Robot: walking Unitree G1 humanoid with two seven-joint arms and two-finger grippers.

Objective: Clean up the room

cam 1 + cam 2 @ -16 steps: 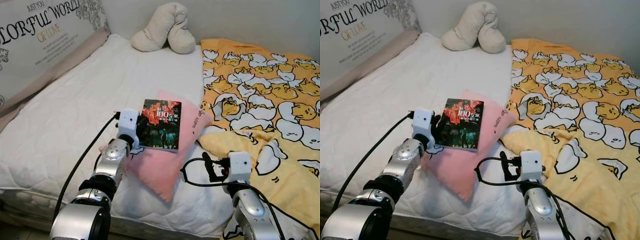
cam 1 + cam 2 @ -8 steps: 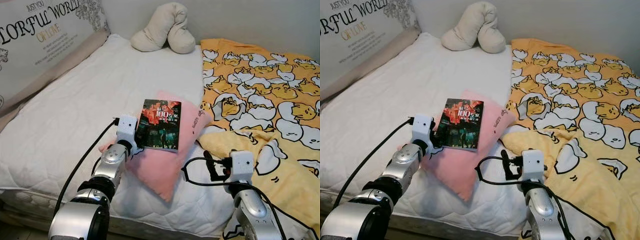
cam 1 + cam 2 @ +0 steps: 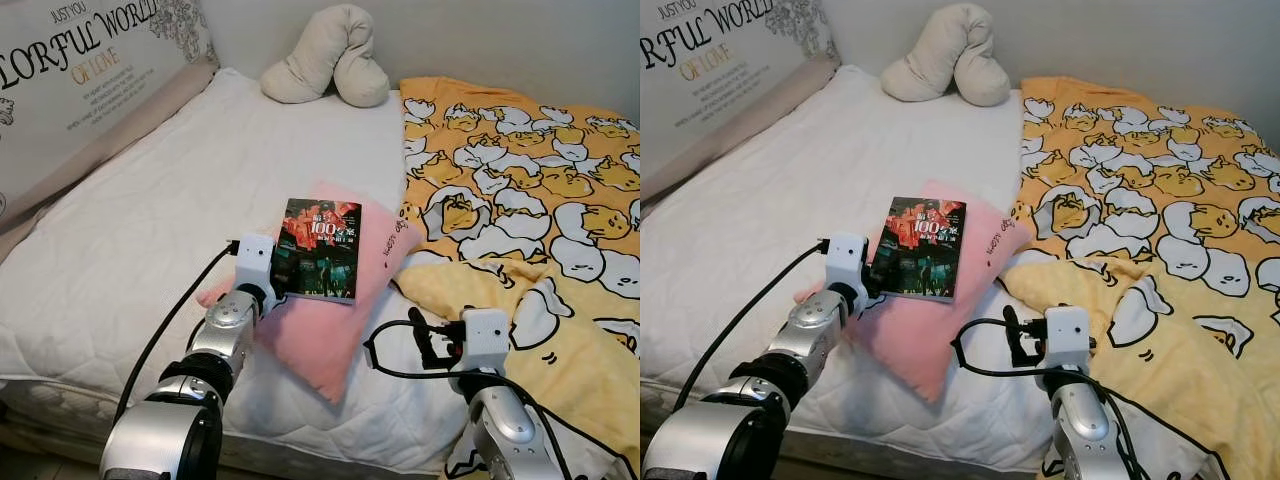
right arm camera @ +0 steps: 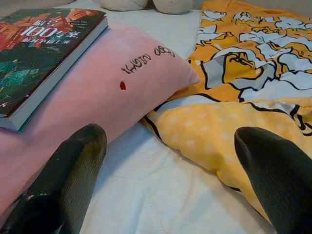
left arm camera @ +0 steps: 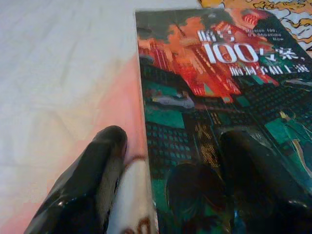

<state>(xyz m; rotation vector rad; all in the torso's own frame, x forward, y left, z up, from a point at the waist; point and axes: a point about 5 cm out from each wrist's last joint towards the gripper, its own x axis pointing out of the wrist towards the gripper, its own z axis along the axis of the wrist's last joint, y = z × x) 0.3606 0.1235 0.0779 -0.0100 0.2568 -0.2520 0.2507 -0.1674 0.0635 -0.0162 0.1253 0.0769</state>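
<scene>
Compared with a second ago, little has shifted: the left gripper (image 5: 165, 170) has come down a little at the spine edge of the book (image 3: 320, 249), while book, pink pillow (image 3: 330, 330) and right gripper (image 4: 170, 170) lie as they did. In the centre of the head views the book lies flat on the pillow, long axis running away from the robot toward the upper part of the frame, spine edge on the left. The left gripper is the nearer one; in the left wrist view its fingers stand apart and straddle that spine edge, one black finger (image 5: 97, 170) on the pillow beside the book, the other over the cover, not clamped. The right gripper hovers wide open, low in the frame, between the pillow and the yellow duck-print blanket (image 3: 520, 200).
</scene>
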